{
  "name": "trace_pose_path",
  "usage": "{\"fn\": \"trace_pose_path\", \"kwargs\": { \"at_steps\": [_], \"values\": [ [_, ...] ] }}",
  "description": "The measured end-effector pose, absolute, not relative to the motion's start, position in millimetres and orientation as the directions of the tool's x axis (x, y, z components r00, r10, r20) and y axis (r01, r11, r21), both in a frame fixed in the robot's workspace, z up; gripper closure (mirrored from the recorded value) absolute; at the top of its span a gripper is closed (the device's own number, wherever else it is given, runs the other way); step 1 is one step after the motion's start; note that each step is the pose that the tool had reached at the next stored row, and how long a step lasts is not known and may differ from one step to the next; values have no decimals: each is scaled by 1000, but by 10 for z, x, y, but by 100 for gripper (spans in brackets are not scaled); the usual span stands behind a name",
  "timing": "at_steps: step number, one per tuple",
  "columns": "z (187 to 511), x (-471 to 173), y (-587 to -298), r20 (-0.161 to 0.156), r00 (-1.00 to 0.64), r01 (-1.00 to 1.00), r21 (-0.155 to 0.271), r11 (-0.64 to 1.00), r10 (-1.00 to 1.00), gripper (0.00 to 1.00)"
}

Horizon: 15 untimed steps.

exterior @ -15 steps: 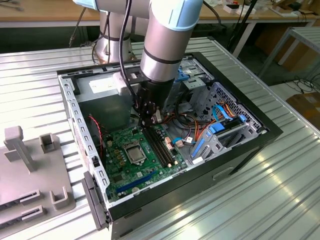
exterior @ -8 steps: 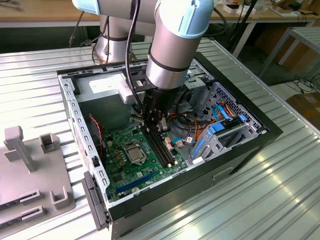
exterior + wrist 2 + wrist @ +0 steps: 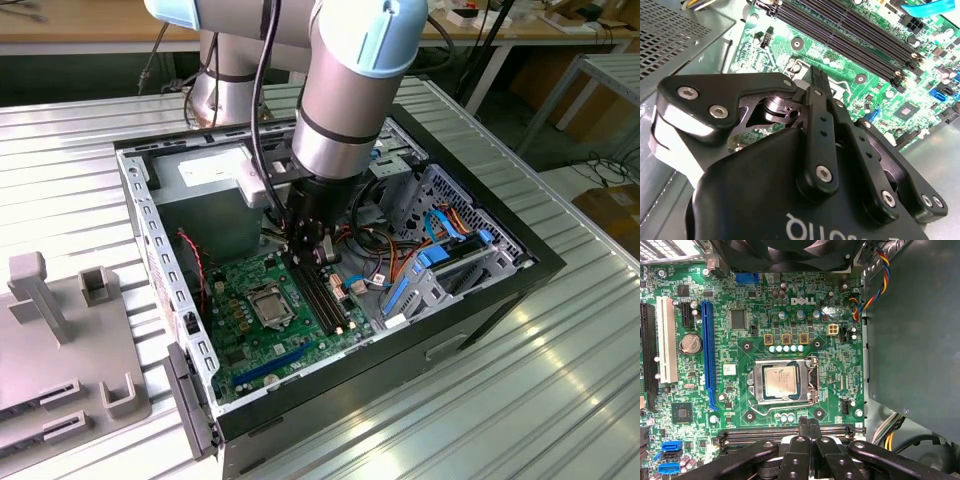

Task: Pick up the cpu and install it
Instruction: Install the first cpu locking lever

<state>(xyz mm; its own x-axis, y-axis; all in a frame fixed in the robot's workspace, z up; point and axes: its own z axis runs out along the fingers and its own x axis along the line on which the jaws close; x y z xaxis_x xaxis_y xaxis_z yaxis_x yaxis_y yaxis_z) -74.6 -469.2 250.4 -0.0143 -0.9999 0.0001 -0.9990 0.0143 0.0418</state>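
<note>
OK, here's your state. The small flat square silvery-grey cpu (image 3: 781,381) sits inside the hinged metal socket frame (image 3: 812,382) on the green motherboard (image 3: 765,305); in the first wrist view you see it flat and square to the frame, with the thin wire lever (image 3: 785,411) running along one edge of the socket. In the exterior view the same cpu (image 3: 271,303) shows as a pale square mid-board, inside the open black desktop computer case (image 3: 500,290).

Your black two-finger gripper (image 3: 809,426) has its fingers pressed together with nothing between them. It hangs over the long black memory slots (image 3: 785,432), just beside the socket and apart from the cpu. The second wrist view shows the gripper (image 3: 816,75) from behind, tips closed and pointing down at the board next to the memory slots (image 3: 850,30).

In the exterior view the gripper (image 3: 305,255) hangs from the grey arm (image 3: 345,90) just above the board, between the socket and the bundle of coloured cables (image 3: 400,255). The case lies on a ribbed metal table (image 3: 560,380), and a grey plastic fixture block (image 3: 60,330) stands at the exterior view's left, well apart from the case.
</note>
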Motion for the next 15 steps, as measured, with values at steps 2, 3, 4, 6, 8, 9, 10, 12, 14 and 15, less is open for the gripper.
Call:
{"fn": "trace_pose_path", "kwargs": {
  "at_steps": [2, 3, 4, 6, 8, 9, 10, 12, 14, 15],
  "values": [
    [2499, -747, -4742, 0, -15, -999, 42, 15, -1000, 89],
    [2498, -747, -4773, 1, -15, -999, 42, 15, -1000, 89],
    [2496, -747, -4803, 1, -15, -999, 42, 15, -1000, 89],
    [2493, -747, -4847, 2, -15, -999, 42, 15, -1000, 89],
    [2487, -747, -4890, 3, -15, -999, 42, 15, -1000, 89],
    [2480, -747, -4907, 3, -15, -999, 42, 15, -1000, 89],
    [2472, -747, -4923, 3, -15, -999, 42, 15, -1000, 89],
    [2442, -747, -4955, 3, -15, -999, 42, 15, -1000, 89],
    [2414, -747, -4998, 3, -15, -999, 42, 15, -1000, 89],
    [2404, -747, -5026, 3, -15, -999, 42, 15, -1000, 89]
  ]
}}
